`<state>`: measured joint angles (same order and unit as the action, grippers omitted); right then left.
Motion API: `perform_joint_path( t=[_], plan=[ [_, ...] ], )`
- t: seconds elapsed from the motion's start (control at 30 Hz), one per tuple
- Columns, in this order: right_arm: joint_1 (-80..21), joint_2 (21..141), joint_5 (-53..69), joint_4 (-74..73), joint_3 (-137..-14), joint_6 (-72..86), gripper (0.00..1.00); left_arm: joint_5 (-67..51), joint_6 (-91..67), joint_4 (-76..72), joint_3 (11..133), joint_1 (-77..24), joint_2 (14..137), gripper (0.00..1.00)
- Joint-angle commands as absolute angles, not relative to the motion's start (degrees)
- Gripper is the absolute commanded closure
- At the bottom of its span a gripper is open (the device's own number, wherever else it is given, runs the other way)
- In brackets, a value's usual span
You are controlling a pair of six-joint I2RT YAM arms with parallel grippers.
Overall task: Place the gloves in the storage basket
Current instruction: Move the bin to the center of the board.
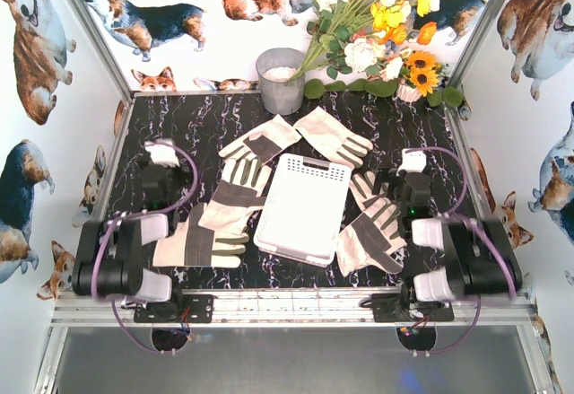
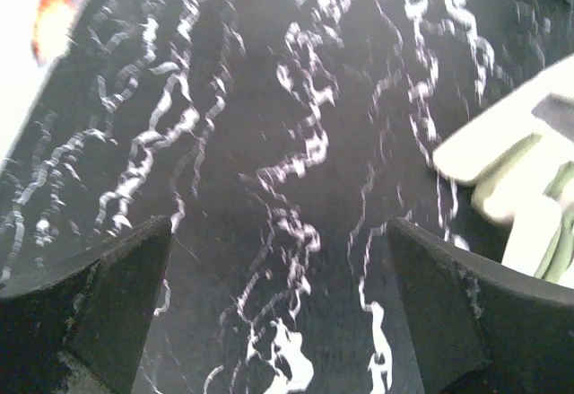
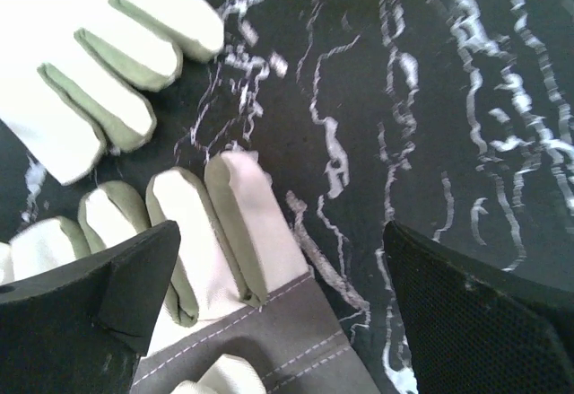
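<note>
My right gripper point(image 3: 281, 232), open and empty, hovers at the fingertips of a grey-palmed glove point(image 3: 224, 232) lying between the basket point(image 1: 302, 205) and the counter's point(image 1: 179, 125) right edge, fingers pointing toward the far edge, while my left gripper point(image 2: 278, 225), also open, sits farther off.

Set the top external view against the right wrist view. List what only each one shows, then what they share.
Only the top external view: the empty storage basket mid-table, gloves spread on both sides of it, the grey bucket, the flowers and the left arm.
Only the right wrist view: the right gripper close up, jaws wide apart above a glove, and the stitching on that glove's grey palm patch.
Both: gloves lying on the black marbled table.
</note>
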<state>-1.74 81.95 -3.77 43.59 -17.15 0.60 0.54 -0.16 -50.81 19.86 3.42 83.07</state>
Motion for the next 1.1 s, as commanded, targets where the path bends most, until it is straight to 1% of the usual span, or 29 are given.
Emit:
perform_joint_path(
  t=[0.0, 0.07, 0.1, 0.17, 0.23, 0.33, 0.47, 0.57, 0.7, 0.77, 0.87, 0.93, 0.97, 1.07],
  plan=[
    [-1.45, 66.4, -11.45, 34.83, -19.61, 4.18, 0.0, 9.82, -7.9, -33.86, 25.71, 3.54, 74.28, 0.0],
    [-1.41, 57.31, -18.98, 26.2, -20.52, 14.0, 0.0, 10.54, -11.44, -30.68, 25.87, 3.64, 69.82, 0.0],
    [-1.08, 53.14, -20.83, 22.51, -21.04, 17.11, 0.0, 10.44, -13.19, -27.52, 26.88, 3.67, 67.71, 0.0],
    [-0.33, 46.71, -18.45, 17.53, -22.38, 17.35, 0.0, 11.81, -17.39, -19.38, 30.1, 3.76, 64.38, 0.0],
    [-0.01, 42.21, -15.27, 11.06, -25.05, 18.21, 0.0, 16.62, -23.59, -9.69, 33.83, 3.88, 62.09, 0.0],
    [0.0, 39.17, -8.57, 2.71, -30.3, 18.66, 0.0, 16.23, -21.95, 3.38, 40.44, 4.33, 60.38, 0.0],
    [-0.47, 40.03, 3.5, -12.56, -40.92, 19.95, 0.0, 10.38, -18.43, 15.5, 49.87, 4.23, 58.6, 0.0],
    [-4.22, 43.17, 8.13, -25.29, -50.15, 21.64, 0.02, 6.42, -16.59, 23.43, 54.3, 4.24, 58.89, 0.0],
    [-14.75, 50.09, 5.87, -42.65, -64.01, 21.63, 0.03, 1.06, -15.53, 33.78, 57.33, 4.16, 61.38, 0.0],
    [-18.73, 53.66, 6.83, -48.81, -68.35, 22.65, 0.03, -2.52, -15.18, 36.39, 56.97, 3.87, 62.88, 0.0],
    [-22.23, 55.67, 10.92, -50.68, -69.5, 25.63, 0.04, -7.62, -15.16, 37.43, 55.35, 3.45, 65.21, 0.0],
    [-23.67, 55.66, 13.94, -49.17, -67.43, 27.29, 0.04, -11.2, -15.77, 35.26, 53.64, 3.09, 66.64, 0.03],
    [-24.32, 55.34, 15.1, -47.86, -66.02, 28.0, 0.04, -13.17, -15.88, 33.53, 52.83, 2.98, 67.5, 0.05],
    [-26.6, 53.48, 16.69, -43.13, -61.25, 29.69, 0.05, -16.55, -16.28, 28.56, 52.71, 2.24, 72.11, 0.17]
  ],
)
